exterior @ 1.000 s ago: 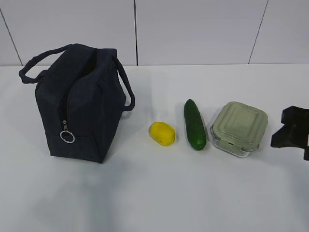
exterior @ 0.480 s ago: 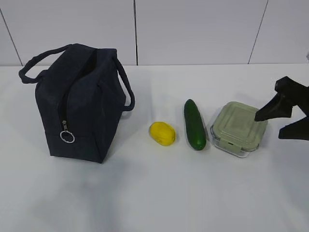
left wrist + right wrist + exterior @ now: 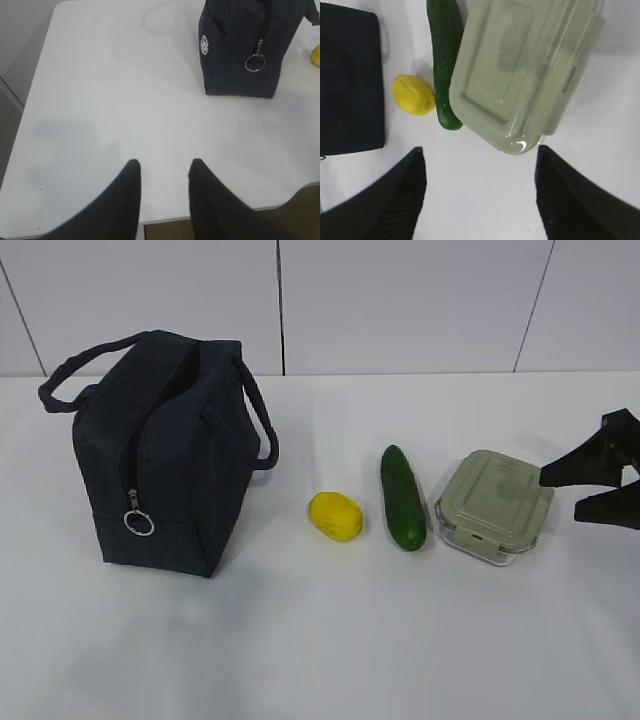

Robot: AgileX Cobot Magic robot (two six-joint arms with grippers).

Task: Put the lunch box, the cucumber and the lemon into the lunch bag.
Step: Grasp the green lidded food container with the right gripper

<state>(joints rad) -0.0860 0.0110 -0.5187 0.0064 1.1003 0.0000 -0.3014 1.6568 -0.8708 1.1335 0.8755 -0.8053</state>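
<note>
The lunch bag point(image 3: 165, 455) stands upright on the white surface point(image 3: 320, 640). To its right, in a row: lemon point(image 3: 335, 515), cucumber point(image 3: 402, 498), lunch box point(image 3: 495, 505). The right end effector point(image 3: 592, 492) hangs just beside the lunch box, jaws wide, empty. The left end effector point(image 3: 164, 172) is narrowly parted, empty, well apart from the bag.

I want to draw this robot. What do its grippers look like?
Both grippers are black. The left gripper has two thick curved fingers with fine ribbing. The right gripper has two broad, ribbed fingers. From the side its tips look pointed, like a beak. No cables or markings show.
</note>
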